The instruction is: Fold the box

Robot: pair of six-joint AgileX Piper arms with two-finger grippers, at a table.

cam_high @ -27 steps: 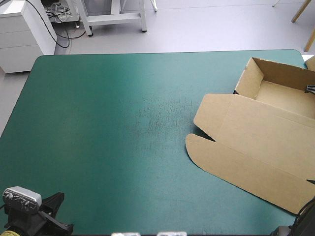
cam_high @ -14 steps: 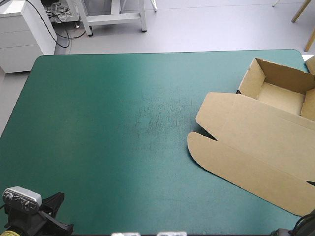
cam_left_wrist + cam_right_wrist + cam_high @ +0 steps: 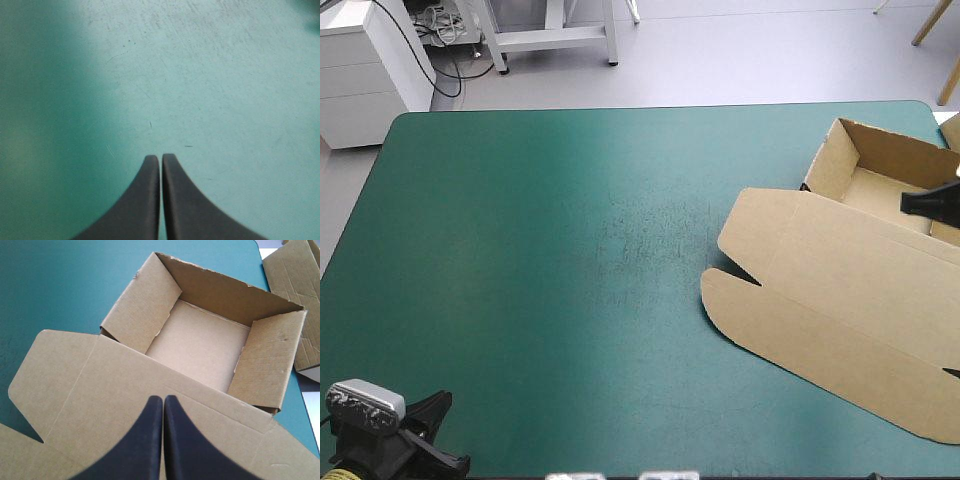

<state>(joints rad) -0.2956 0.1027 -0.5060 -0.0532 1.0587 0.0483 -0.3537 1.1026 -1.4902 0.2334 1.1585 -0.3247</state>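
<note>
Brown cardboard box at the far right of the teal-green table — tray open, lid flat
My right pincer hangs over the lid, pressed together, pointing toward the tray; my left pincer, also together, hovers over the table cover

Free: teal-green cover bare from left edge past the middle | Blocked: box fills the right side, tray walls upright, lid flat | Far right corner: more board beside tray, gap perhaps too narrow
</note>
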